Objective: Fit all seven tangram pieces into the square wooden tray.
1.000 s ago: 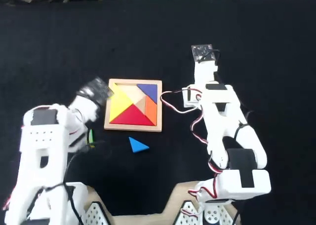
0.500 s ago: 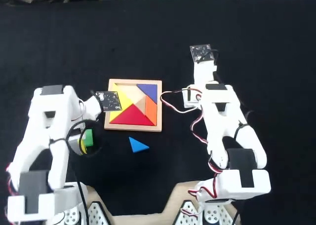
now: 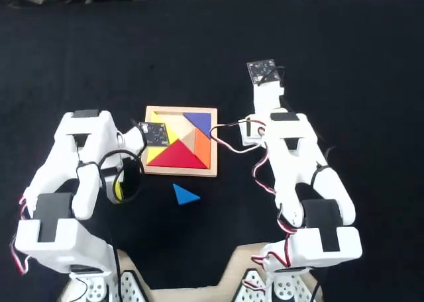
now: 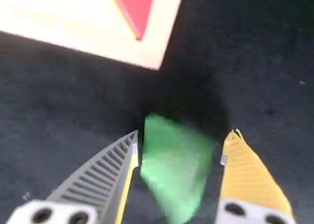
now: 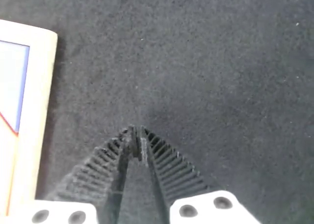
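- At the left gripper (image 4: 185, 135): spread wide, straddling the green piece (image 4: 174, 177) on the black cloth (image 4: 59, 96), just off a corner of the wooden tray (image 4: 162, 42).
- At the right gripper (image 5: 136, 133): pressed together, holding nothing, over cloth near the tray's edge.
- Inside the tray: red piece (image 3: 182, 156), among others.
- Near the tray, lying loose: blue triangle (image 3: 185, 195).

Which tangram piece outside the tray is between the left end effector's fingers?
The green piece; the other loose one, the blue triangle, lies by itself.
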